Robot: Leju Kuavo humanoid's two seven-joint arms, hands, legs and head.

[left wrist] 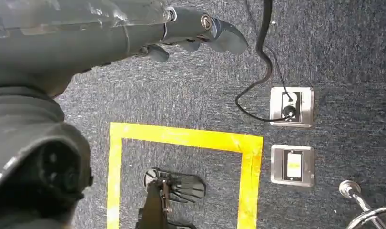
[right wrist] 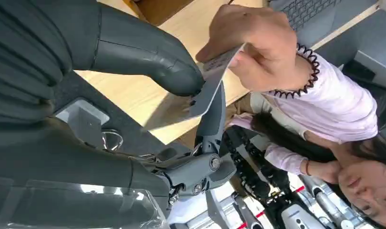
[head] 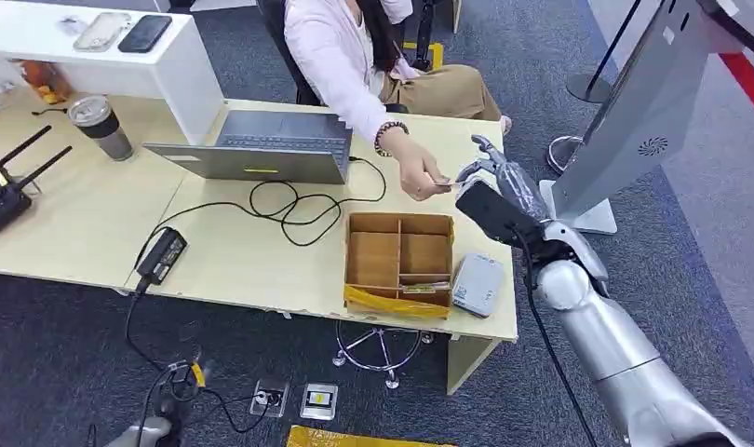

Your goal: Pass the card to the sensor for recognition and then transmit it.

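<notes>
From the head view, we judge the handover is under way: our right hand (head: 490, 177) meets the person's hand (head: 418, 173) over the table (head: 75, 233), beyond the card reader (head: 477, 284) and wooden box (head: 399, 261). At the left wrist, our left hand (left wrist: 200, 33) hangs over carpet, fingers curled, holding nothing. At the right wrist, thumb and a finger pinch the card (right wrist: 208, 88) while the person grips its other end, so next we should loosen the pinch.
</notes>
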